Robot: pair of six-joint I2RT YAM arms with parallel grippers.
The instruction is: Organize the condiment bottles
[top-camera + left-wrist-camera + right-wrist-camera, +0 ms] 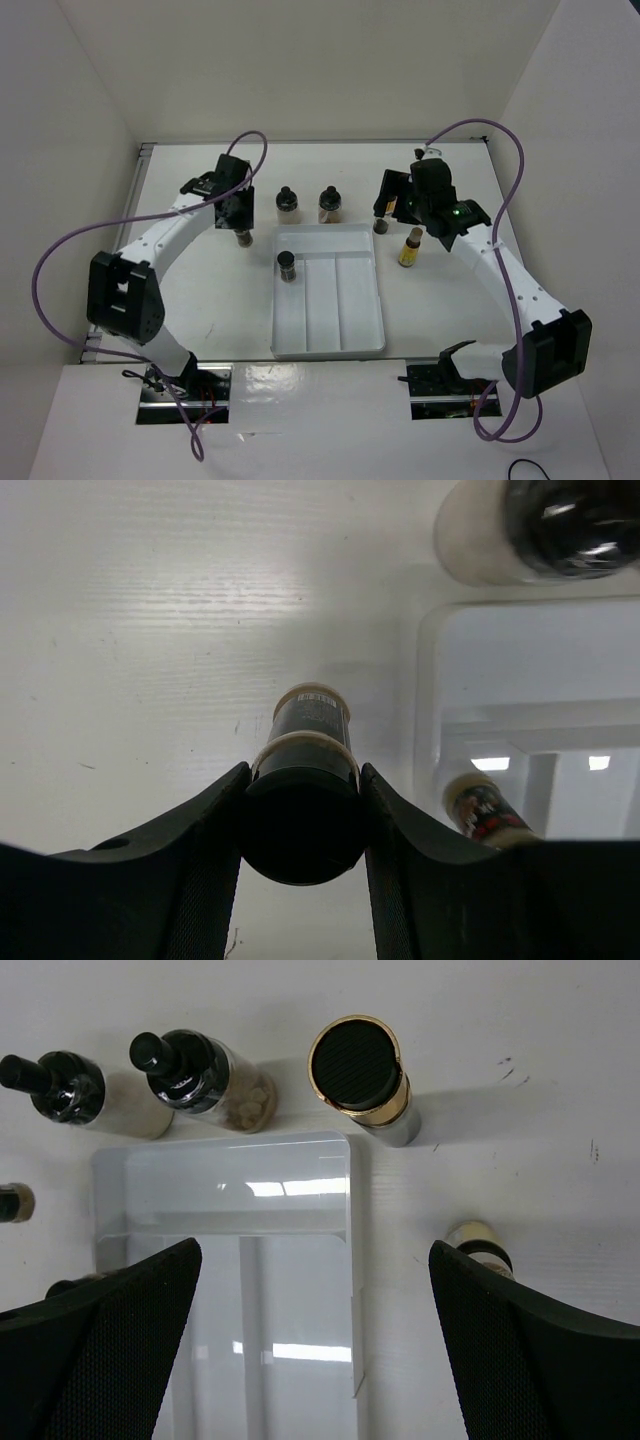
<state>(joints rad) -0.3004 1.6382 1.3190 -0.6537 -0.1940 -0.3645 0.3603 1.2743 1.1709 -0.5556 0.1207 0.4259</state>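
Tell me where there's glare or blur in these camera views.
Left wrist: the standing bottle at the top right is blurred by motion. Right wrist: light glare streaks the white tray. Top external: evenly lit, soft shadows only.

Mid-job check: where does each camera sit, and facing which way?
Top external: high behind the robot, looking down at the white tray; left arm and right arm show.
Left wrist: close to the table, facing down along the left end effector, closed around a dark bottle.
Right wrist: higher, facing down past the open right end effector onto the tray corner.
Shared: all three see the tray.
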